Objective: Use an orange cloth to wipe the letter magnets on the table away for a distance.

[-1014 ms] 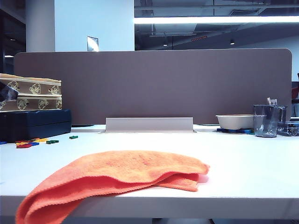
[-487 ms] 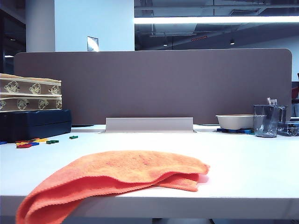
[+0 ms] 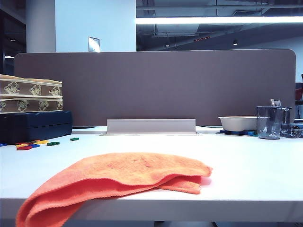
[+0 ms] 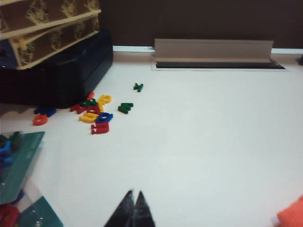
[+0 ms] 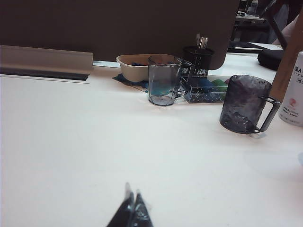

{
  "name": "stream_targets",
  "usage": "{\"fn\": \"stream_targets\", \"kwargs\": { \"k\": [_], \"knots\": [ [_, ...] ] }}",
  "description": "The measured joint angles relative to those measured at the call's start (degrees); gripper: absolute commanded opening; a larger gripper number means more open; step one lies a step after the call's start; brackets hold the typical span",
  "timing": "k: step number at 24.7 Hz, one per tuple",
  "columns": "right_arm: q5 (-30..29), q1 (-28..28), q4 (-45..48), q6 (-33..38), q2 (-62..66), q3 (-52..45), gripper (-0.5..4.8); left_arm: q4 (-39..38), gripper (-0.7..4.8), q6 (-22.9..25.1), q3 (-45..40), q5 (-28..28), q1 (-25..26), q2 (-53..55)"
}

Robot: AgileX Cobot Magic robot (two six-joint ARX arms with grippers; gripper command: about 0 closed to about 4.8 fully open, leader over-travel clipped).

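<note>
Neither arm shows in the exterior view, so the grippers can only be seen from their own wrist cameras, and only the dark tips at that. The orange cloth (image 3: 118, 182) lies at the near edge of the table (image 3: 251, 165), and one end hangs over the front edge and is cut off by the frame. In the left wrist view only a small orange corner (image 4: 291, 216) peeks in.

The left gripper (image 4: 133, 204) hangs over bare white table with its two fingers pressed together into one point — it holds nothing and touches nothing. The right gripper (image 5: 132, 203) looks the same, tips together over bare table, nothing in them.

Farther back, the letter magnets (image 4: 97, 113) lie in a loose bunch of red, yellow, blue and green, near a dark case (image 4: 61, 78) with two patterned boxes (image 4: 47, 26) stacked on it. Two green ones sit a bit apart from the bunch. In the exterior view they are tiny specks (image 3: 35, 143), too small to read.

On the other side stand a clear cup (image 5: 163, 80), a dark mug (image 5: 244, 104) and a white bowl (image 5: 135, 66) — what is in the bowl is hard to make out. A brown panel (image 3: 156, 85) closes off the back.
</note>
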Motion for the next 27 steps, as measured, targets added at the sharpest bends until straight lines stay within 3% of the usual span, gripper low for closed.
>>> {"fn": "stream_targets", "kwargs": {
  "k": [5,19,27],
  "knots": [
    [0.0,0.0,0.0,0.0,0.0,0.0,-0.05,1.3,-0.05,-0.2,0.0,0.0,2.2,0.0],
    [0.0,0.0,0.0,0.0,0.0,0.0,-0.05,1.2,-0.05,-1.5,0.0,0.2,2.2,-0.2],
    [0.0,0.0,0.0,0.0,0.0,0.0,-0.05,-1.8,-0.05,-1.5,0.0,0.2,2.2,-9.5]
  ]
}}
